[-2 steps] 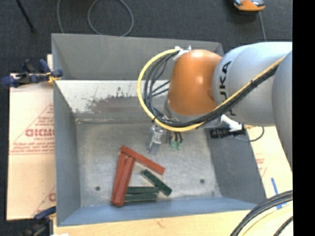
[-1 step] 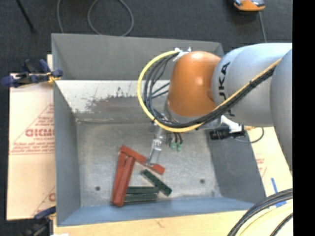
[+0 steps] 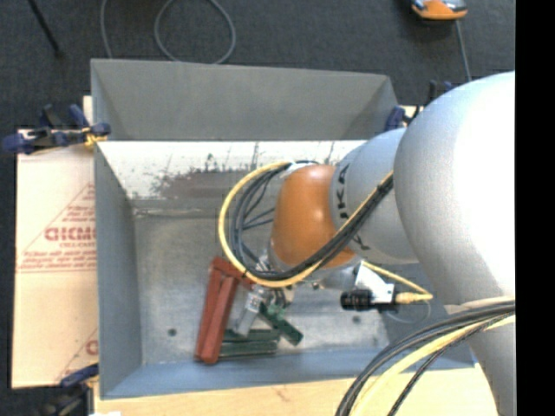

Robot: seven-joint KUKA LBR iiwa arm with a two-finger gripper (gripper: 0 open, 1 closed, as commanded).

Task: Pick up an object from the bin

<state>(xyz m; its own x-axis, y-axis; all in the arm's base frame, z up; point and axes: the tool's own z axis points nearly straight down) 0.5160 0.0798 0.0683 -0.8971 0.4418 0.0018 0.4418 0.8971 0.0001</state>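
My gripper (image 3: pixel 254 308) reaches down into the front middle of the bin, just below the arm's orange cover. Directly to its left lies a long red-brown bar (image 3: pixel 215 312), running from the gripper's side down toward the front wall. A dark green flat piece (image 3: pixel 250 347) lies along the front wall just under the gripper. A second dark green piece (image 3: pixel 284 326) slants off to the gripper's right. The gripper's tip sits among these three things, and I cannot tell whether it touches any of them.
The arm with its orange cover and looped cables hangs over the bin's right half and hides the floor there. Bare grey floor shows on the left and at the back. A small dark speck lies near the front left.
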